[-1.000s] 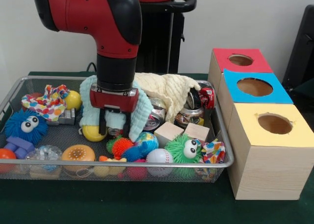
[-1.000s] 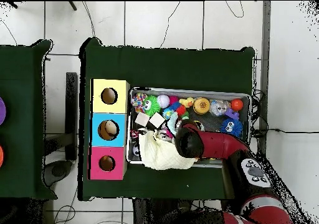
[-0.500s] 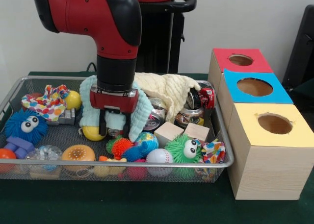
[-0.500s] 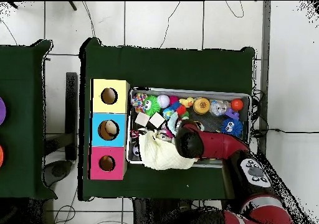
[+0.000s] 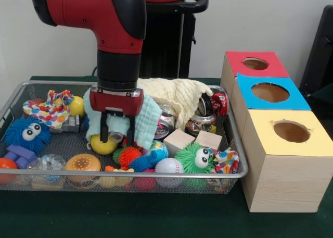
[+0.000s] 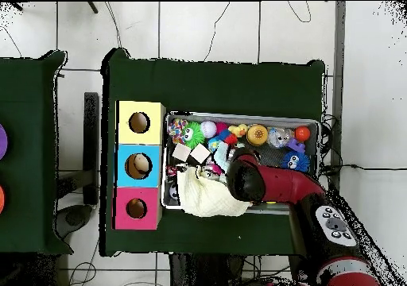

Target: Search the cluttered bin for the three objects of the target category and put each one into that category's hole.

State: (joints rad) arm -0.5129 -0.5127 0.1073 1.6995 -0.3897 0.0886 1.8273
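My gripper point(image 5: 118, 138) hangs inside the wire bin point(image 5: 130, 174), left of its middle. It stands open, with its fingers down in front of the mint-green cloth point(image 5: 148, 118). A yellow ball point(image 5: 101, 144) lies right by one finger. A cream cloth point(image 5: 179, 95) is heaped behind it over some cans point(image 5: 200, 123). To the right stand the red box point(image 5: 237, 61), blue box point(image 5: 250, 100) and yellow box point(image 5: 270, 141), each with a round hole. In the overhead view the arm point(image 6: 246, 175) hides the gripper.
Around the gripper lie two wooden blocks point(image 5: 178, 140), a green fuzzy toy point(image 5: 195, 157), a white baseball point(image 5: 169, 166), a blue fuzzy toy point(image 5: 27, 134) and a spotted cloth point(image 5: 49, 108). The bin's walls close in all sides.
The gripper has shifted a little to the left in the front view and risen slightly. Its fingers keep the same spread in front of the mint cloth.
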